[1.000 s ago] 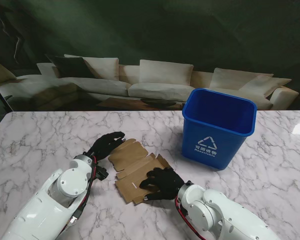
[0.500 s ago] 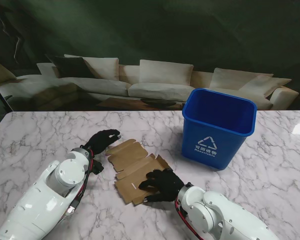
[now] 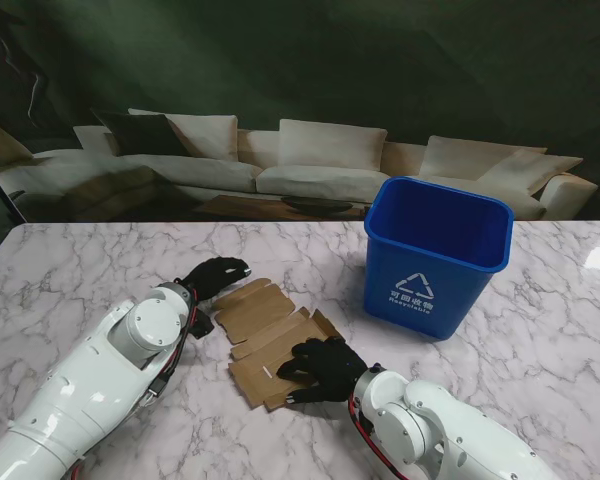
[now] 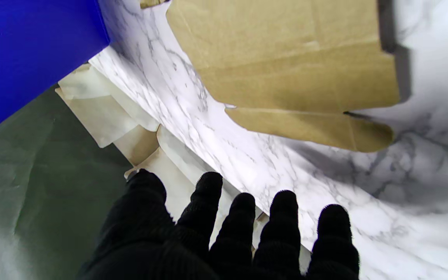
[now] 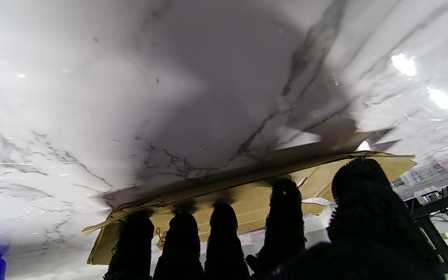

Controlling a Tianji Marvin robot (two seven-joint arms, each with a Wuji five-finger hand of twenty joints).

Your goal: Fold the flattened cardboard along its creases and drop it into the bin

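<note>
Stand view: left hand point(image 3: 212, 275) at frame centre-left, fingers spread, grasping nothing, just beside far-left edge of cardboard point(image 3: 265, 325). Right hand point(image 3: 320, 365) at lower centre, lying on cardboard's near edge; cannot tell if I'm gripping it. Cardboard flat on marble table point(image 3: 540, 340); blue bin point(image 3: 435, 255) upright, centre-right.

Left wrist view: fingers point(image 4: 243, 229) splayed, apart from cardboard point(image 4: 294, 70).

Right wrist view: fingertips point(image 5: 224, 221) against cardboard edge point(image 5: 247, 198).
</note>
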